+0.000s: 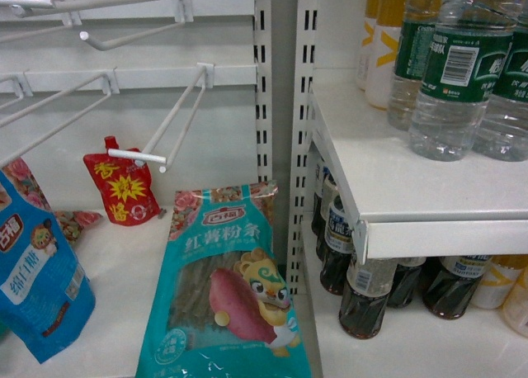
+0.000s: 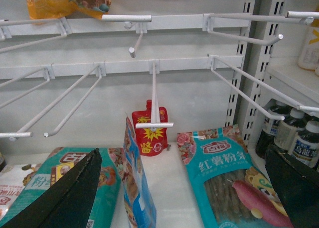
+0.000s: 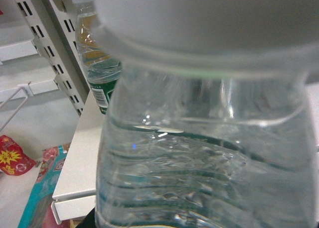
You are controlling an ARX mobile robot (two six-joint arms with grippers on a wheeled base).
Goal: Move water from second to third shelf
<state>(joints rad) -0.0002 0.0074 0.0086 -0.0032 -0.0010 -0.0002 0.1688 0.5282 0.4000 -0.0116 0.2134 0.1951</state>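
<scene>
A clear ribbed water bottle [image 3: 199, 153] fills the right wrist view, its pale cap at the top edge. My right gripper [image 3: 199, 224] is shut on it. Only a dark sliver of one finger [image 3: 88, 221] shows at the bottle's lower left. Behind it a green-labelled water bottle [image 3: 98, 63] stands on the white shelf [image 3: 75, 173]. The head view shows three water bottles [image 1: 458, 73] on that shelf [image 1: 412, 188], and neither gripper. I cannot tell which of them is the held one. My left gripper [image 2: 184, 188] hangs open over the snack packets with nothing between its fingers.
Dark tea bottles [image 1: 363, 300] fill the shelf below. Yellow-labelled bottles [image 1: 381, 44] stand behind the water. White wire hooks [image 1: 165, 126] jut out on the left over a teal noodle packet [image 1: 227, 295], a blue packet [image 1: 37, 287] and a red pouch [image 1: 122, 190].
</scene>
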